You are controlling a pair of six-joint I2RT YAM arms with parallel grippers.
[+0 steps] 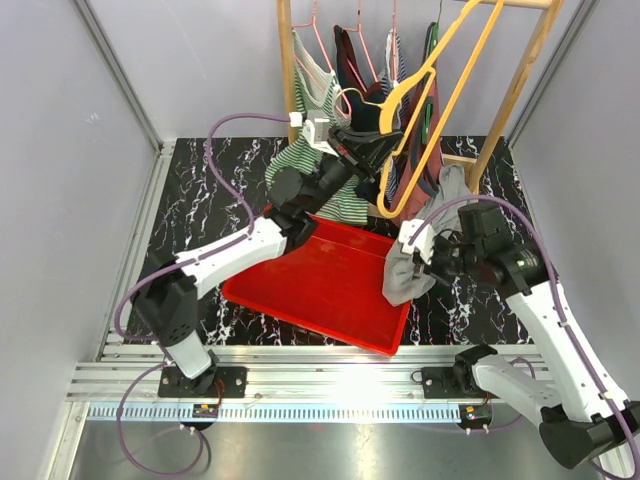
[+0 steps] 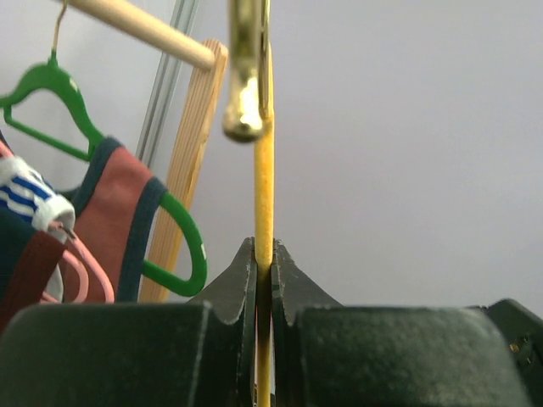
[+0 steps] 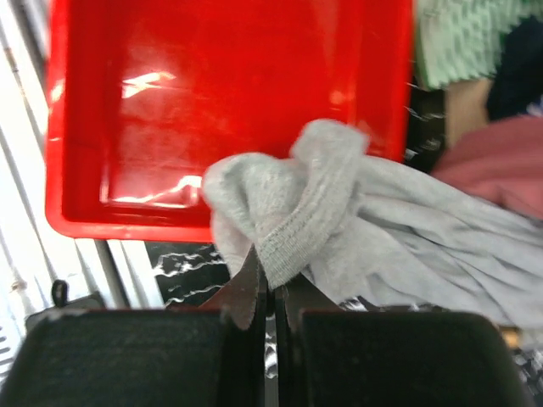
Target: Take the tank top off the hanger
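A bare yellow hanger (image 1: 415,78) is tilted in front of the wooden rack. My left gripper (image 1: 388,133) is shut on its thin bar. In the left wrist view the yellow hanger (image 2: 264,186) rises straight out of the left gripper (image 2: 264,254), with its metal hook (image 2: 246,76) above. The grey tank top (image 1: 405,275) hangs off the hanger, bunched over the right edge of the red tray (image 1: 320,280). My right gripper (image 1: 425,262) is shut on it. In the right wrist view the right gripper (image 3: 273,275) pinches a ribbed hem of the grey tank top (image 3: 382,237).
A wooden rack (image 1: 515,90) at the back carries several other garments on hangers, among them a green striped top (image 1: 320,100) and a red and navy top (image 2: 119,203) on a green hanger (image 2: 51,80). The red tray (image 3: 229,85) holds nothing. Grey walls enclose both sides.
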